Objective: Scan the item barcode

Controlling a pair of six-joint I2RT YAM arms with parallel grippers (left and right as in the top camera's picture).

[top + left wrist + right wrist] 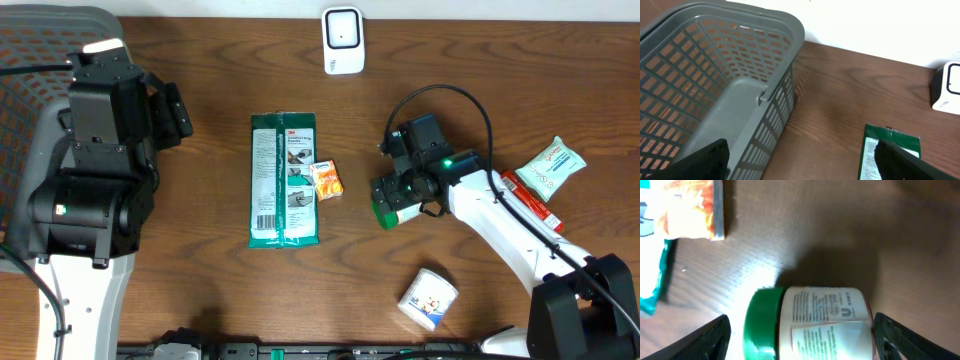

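Green-lidded jar lies on its side on the tabletop between the right gripper's released jaws, its printed label seen closest in the right wrist view. Overhead shows the white scanner well apart; the left gripper's jaws hang spread and empty beside a grey basket.

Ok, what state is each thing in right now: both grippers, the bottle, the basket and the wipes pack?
left gripper: open, holding nothing.
right gripper: open, bottle between its fingers.
bottle: on its side, green cap on.
basket: no items visible inside.
wipes pack: lying flat, printed side up.
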